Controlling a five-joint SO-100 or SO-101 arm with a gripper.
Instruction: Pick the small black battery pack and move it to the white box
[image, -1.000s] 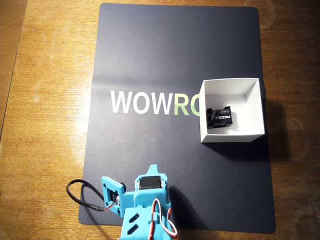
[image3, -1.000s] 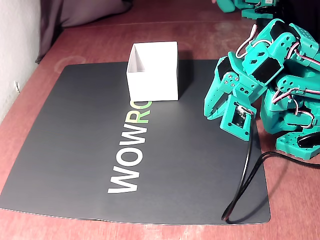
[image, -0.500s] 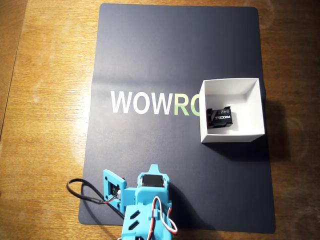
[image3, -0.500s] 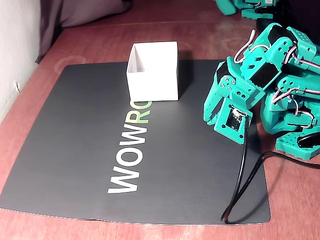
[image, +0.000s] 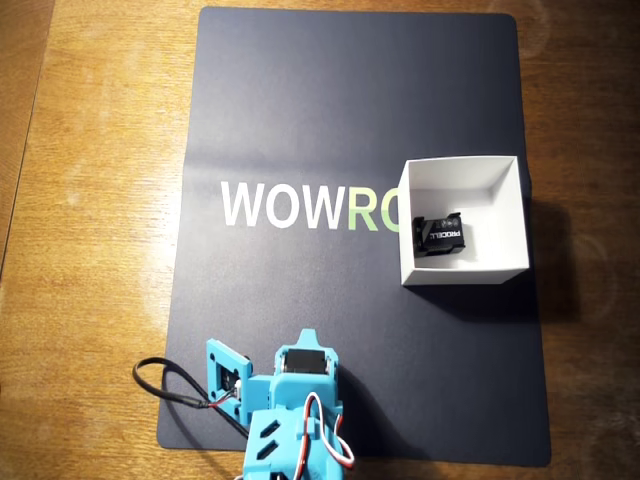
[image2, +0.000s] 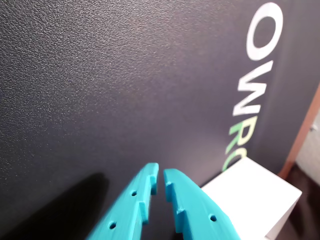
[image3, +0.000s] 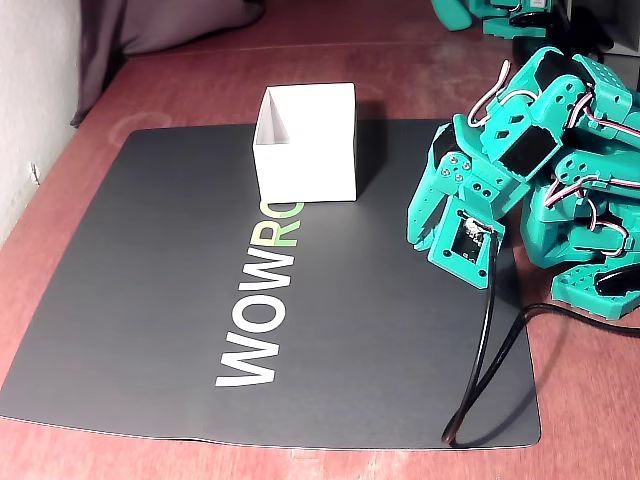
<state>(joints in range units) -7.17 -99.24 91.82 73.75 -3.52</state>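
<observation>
The gripper sits at the bottom of the wrist view with its two blue-green fingers nearly together. Only a thin gap is left between them, and they hold nothing. Under them is just the dark mat.

What has changed? A second ago the arm stood a bit higher at the right of the fixed view. Since then it has come down only a little, and in the last half second it has hardly moved at all. In the overhead view it is folded up at the bottom of the frame, well apart from the box.

The battery lies inside the box, at the right middle of the overhead view, near the left wall. It has not moved. So the job looks done, and the arm seems to be going to rest.

The box is white card, square, with straight thin walls and no lid. The battery is a small black block with white letters on top. The mat is dark and flat, with a fine bumpy skin like leather, and big white and green letters. The table is warm brown wood. The arm is hard plastic with little holes, and a black cable loops from it.
</observation>
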